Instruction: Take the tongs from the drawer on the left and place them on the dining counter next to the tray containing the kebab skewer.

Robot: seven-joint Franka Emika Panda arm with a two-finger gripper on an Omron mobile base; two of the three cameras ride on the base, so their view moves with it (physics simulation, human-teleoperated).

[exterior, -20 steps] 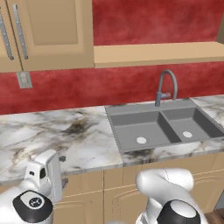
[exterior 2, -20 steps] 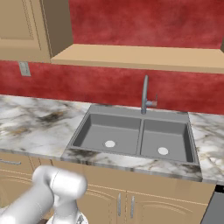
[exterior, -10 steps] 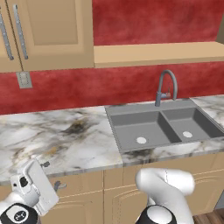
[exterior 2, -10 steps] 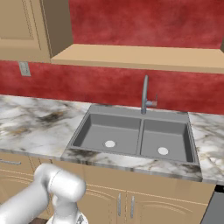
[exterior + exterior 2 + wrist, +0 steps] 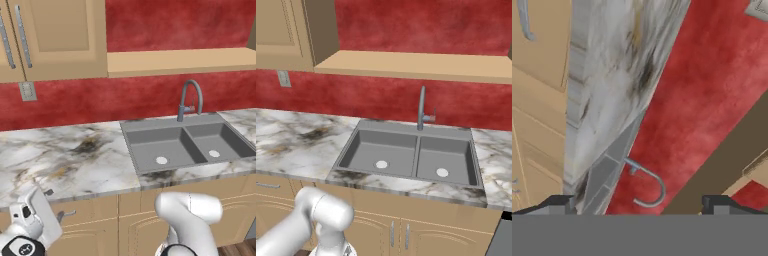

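The drawer [image 5: 89, 211] is a light-tan front under the marble worktop at the left, closed flush, with a slim silver handle [image 5: 66, 214]. It also appears in the right base view as the drawer [image 5: 273, 190] and, rolled sideways, in the hand view as the drawer [image 5: 542, 50] with its handle [image 5: 524, 21]. My gripper [image 5: 44, 202] hangs low at the left, just left of that handle and in front of the drawer face. In the hand view the gripper [image 5: 638, 202] stands open, with nothing between its fingertips [image 5: 559, 202]. The tongs, tray and dining counter are out of view.
A marble worktop [image 5: 60, 160] runs above the drawers, with a grey double sink [image 5: 180, 142] and curved faucet [image 5: 191, 100] to the right. Tan wall cabinets [image 5: 55, 35] and a shelf hang against the red wall. Cabinet doors [image 5: 401, 232] sit below the sink.
My hand has dropped from counter-edge height down and left to in front of the drawer face. The elbow has stayed at about the same height. The jaws stayed open.
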